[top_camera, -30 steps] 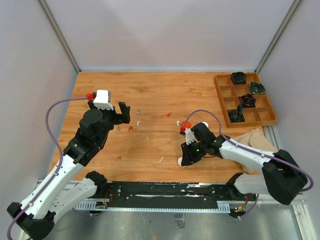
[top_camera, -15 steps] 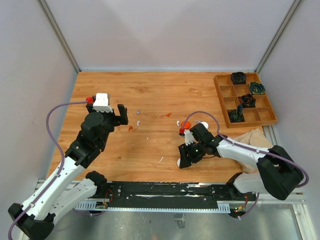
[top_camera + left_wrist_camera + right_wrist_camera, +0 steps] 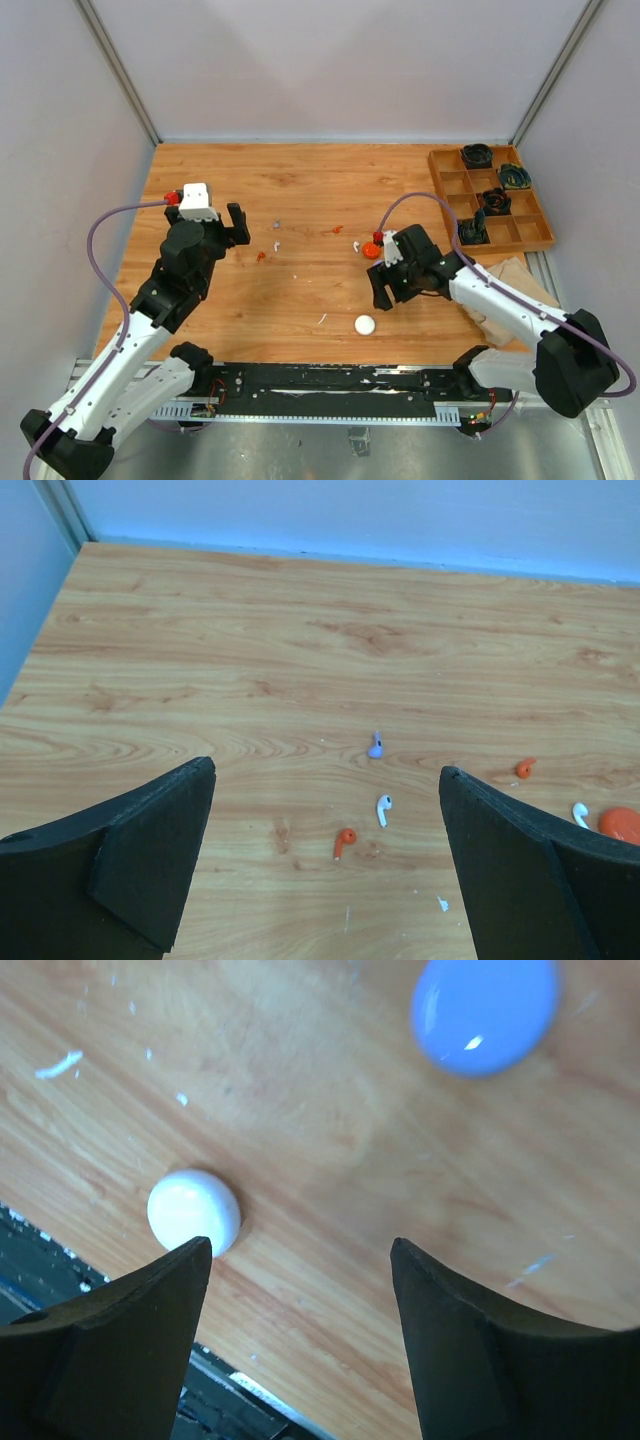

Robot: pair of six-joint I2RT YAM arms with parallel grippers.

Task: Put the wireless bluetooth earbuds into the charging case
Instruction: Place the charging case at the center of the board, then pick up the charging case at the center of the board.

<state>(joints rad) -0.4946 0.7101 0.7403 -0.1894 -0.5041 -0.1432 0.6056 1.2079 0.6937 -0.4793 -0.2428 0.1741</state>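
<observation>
Left pincer (image 3: 325,772): standing wide open and grasping nothing, it is hovering above the table (image 3: 300,170), its dark fingers (image 3: 150,860) framing a scatter of earbuds.
Right pincer (image 3: 300,1245): spread apart as well and carrying nothing, it is hanging low over bare wood on the right half of the table.
Below the left pincer: a pale purple earbud (image 3: 375,746), a white earbud (image 3: 383,808) and an orange-red earbud (image 3: 344,841) are lying loose in a short line, near one another but not touching.
Further to the right: a second orange-red earbud (image 3: 523,768) is lying alone, and a second white earbud (image 3: 580,813) is lying just beside a red puck (image 3: 620,823).
Below the right pincer: a white puck (image 3: 193,1210) is sitting close to one fingertip, toward the table's near edge. A lilac puck (image 3: 485,1010) is lying well apart from it on the far side.
Earbuds overall: all five are resting on the open wood, none inside anything.
Far right edge: a wooden tray (image 3: 441,180) with compartments is holding dark coiled things in several cells.
</observation>
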